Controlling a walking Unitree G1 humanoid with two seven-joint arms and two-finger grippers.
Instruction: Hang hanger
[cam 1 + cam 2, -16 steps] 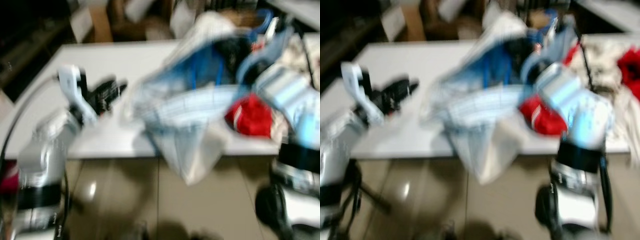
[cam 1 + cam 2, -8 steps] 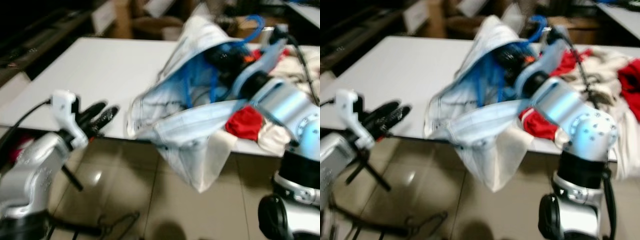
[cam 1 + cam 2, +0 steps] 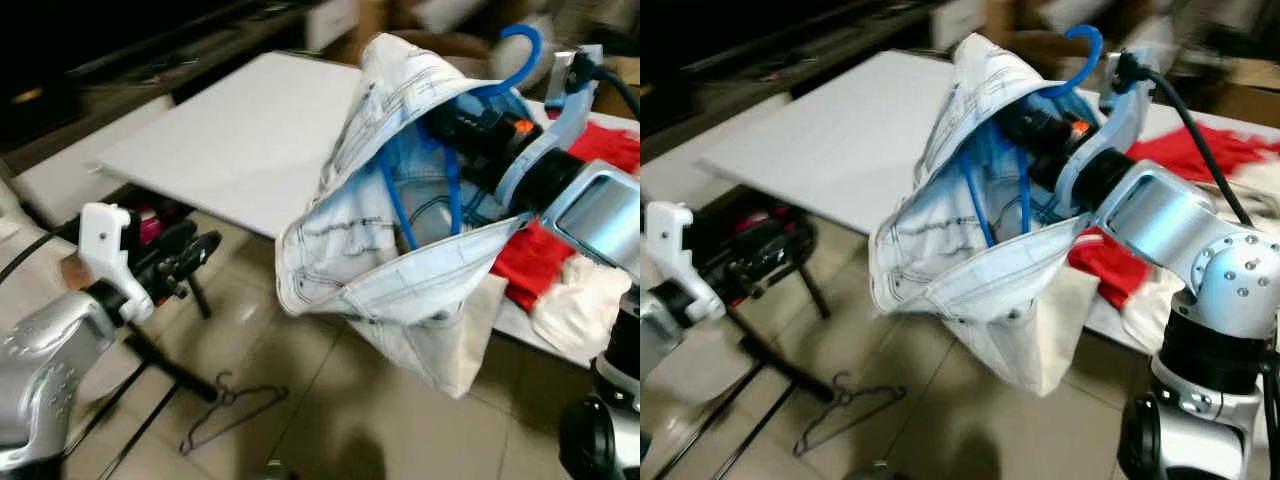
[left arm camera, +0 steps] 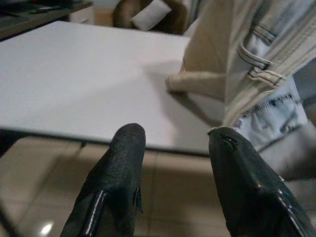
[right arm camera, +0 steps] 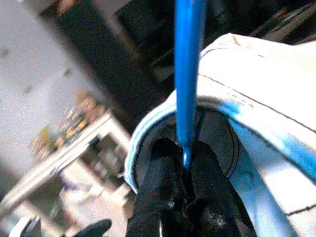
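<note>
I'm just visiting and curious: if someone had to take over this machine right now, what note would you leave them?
Right pincer: shut on the blue hanger, held up above the table edge with pale jeans draped on it.
Left pincer: open, holding nothing, low beside the table.
A bare wire hanger lies on the floor; red clothes sit on the table.
Done: the blue hanger with the jeans is lifted.
Left: carry it to a rail and hook it on; no rail can be made out.

Head stereo downward, wrist close-ups
</note>
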